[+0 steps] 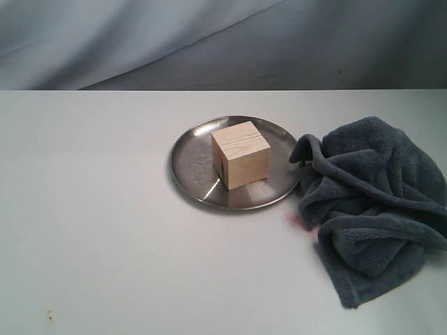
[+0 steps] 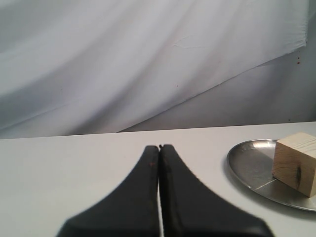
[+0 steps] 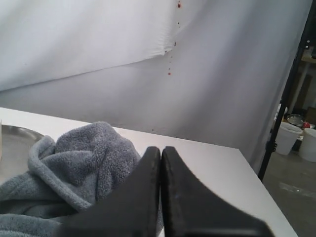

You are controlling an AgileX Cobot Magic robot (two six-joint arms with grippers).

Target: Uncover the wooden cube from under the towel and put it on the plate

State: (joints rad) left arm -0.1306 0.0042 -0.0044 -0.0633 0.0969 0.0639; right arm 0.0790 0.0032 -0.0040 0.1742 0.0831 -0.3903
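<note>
Cube (image 1: 241, 155) is seen sitting flat on the plate (image 1: 192, 167), centre of the exterior frame, slightly right of the plate's middle (grain lines visible on the top face). Towel (image 1: 370, 202) is bunched on the table (image 1: 105, 230) at right of frame, its left fold touching the plate's right rim, with the cube fully uncovered and apart from it. Left gripper (image 2: 159, 146) is pressed together with nothing pinched, over bare table beside the plate; right gripper (image 3: 161, 148) is likewise pressed together and empty, close by the towel.
</note>
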